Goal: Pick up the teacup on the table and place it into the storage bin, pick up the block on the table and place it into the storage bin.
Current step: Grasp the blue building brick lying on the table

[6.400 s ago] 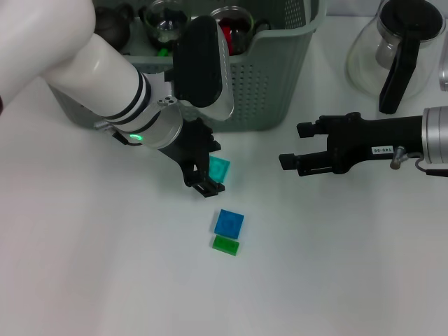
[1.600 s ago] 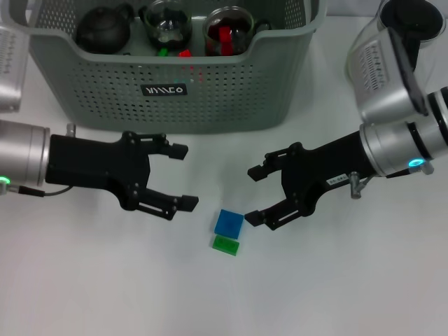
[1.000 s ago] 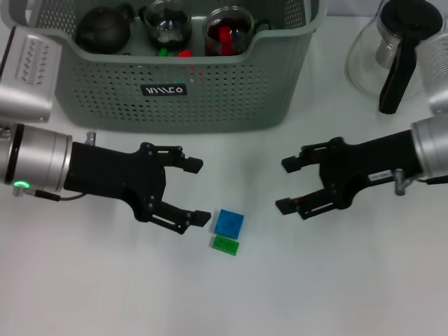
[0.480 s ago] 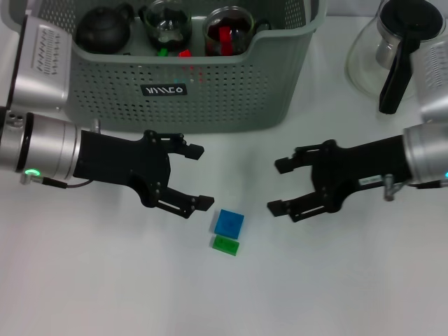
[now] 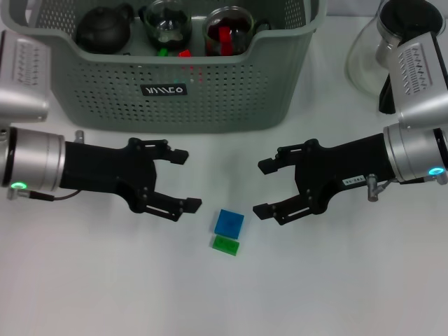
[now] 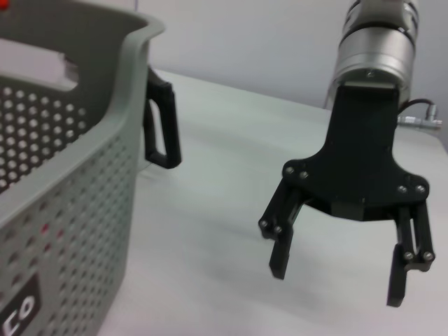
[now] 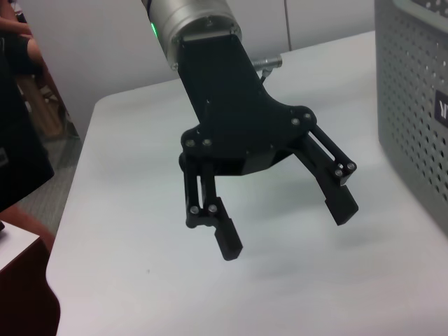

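Both grippers empty; two blocks left on the table.

The storage bin [image 5: 210, 91] is seen at the back, with one dark teapot [image 5: 101, 28] and two glass teacups [image 5: 227, 28] inside. Since a moment ago, the left gripper [image 5: 178, 180] has been drawn back slightly and the right gripper [image 5: 264, 187] brought in toward the blocks; both are spread wide, nothing held, so the next pick is judged imminent. Between them lie one blue block [image 5: 229, 222] and one green block [image 5: 225, 245], touching.
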`<action>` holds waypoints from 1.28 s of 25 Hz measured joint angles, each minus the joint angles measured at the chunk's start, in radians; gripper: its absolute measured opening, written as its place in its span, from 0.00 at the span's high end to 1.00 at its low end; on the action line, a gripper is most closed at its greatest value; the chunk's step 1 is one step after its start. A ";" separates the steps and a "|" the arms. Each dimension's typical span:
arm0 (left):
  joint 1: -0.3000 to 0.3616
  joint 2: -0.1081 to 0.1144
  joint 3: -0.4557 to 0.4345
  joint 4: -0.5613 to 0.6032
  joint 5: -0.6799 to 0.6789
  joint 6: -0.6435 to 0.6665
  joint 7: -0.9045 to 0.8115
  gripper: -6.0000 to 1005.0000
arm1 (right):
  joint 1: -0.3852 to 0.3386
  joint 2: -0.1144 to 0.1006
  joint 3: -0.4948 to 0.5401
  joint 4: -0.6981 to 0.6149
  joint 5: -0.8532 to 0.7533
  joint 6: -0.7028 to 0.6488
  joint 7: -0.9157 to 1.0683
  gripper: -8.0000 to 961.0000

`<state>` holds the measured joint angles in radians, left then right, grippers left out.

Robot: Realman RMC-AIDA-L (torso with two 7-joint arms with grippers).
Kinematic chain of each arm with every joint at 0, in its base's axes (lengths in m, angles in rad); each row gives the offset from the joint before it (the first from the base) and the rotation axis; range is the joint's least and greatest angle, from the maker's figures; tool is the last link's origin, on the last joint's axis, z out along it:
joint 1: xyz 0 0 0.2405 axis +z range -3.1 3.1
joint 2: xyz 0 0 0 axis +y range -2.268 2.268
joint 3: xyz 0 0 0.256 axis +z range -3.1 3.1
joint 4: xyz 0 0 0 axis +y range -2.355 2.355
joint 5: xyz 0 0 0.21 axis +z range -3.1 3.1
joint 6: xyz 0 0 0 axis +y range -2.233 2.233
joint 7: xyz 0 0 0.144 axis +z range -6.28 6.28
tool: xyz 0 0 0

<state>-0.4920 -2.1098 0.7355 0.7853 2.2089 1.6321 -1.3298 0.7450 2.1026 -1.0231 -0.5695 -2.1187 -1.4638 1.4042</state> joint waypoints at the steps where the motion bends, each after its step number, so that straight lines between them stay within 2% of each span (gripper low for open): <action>1: 0.006 0.001 -0.009 0.000 0.000 -0.003 0.000 0.05 | 0.002 0.001 0.000 0.000 0.000 0.000 -0.002 0.08; 5: 0.018 0.004 -0.052 0.000 -0.002 -0.005 0.000 0.05 | 0.014 0.005 -0.002 0.012 0.002 0.004 -0.023 0.08; 9: 0.022 0.005 -0.080 0.000 -0.002 -0.005 0.000 0.05 | 0.052 0.006 -0.015 0.078 0.014 0.033 -0.071 0.08; 16: 0.024 0.002 -0.089 0.000 -0.002 -0.005 -0.002 0.05 | 0.105 0.009 -0.093 0.172 0.035 0.132 -0.108 0.08; 24: 0.012 0.002 -0.091 0.000 -0.002 -0.004 -0.015 0.05 | 0.097 0.010 -0.235 0.198 0.173 0.195 -0.153 0.08; 32: 0.009 0.002 -0.091 0.000 -0.002 -0.005 -0.015 0.05 | 0.094 0.011 -0.279 0.198 0.195 0.229 -0.156 0.08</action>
<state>-0.4834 -2.1076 0.6442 0.7854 2.2074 1.6276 -1.3453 0.8389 2.1141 -1.3018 -0.3711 -1.9236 -1.2350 1.2481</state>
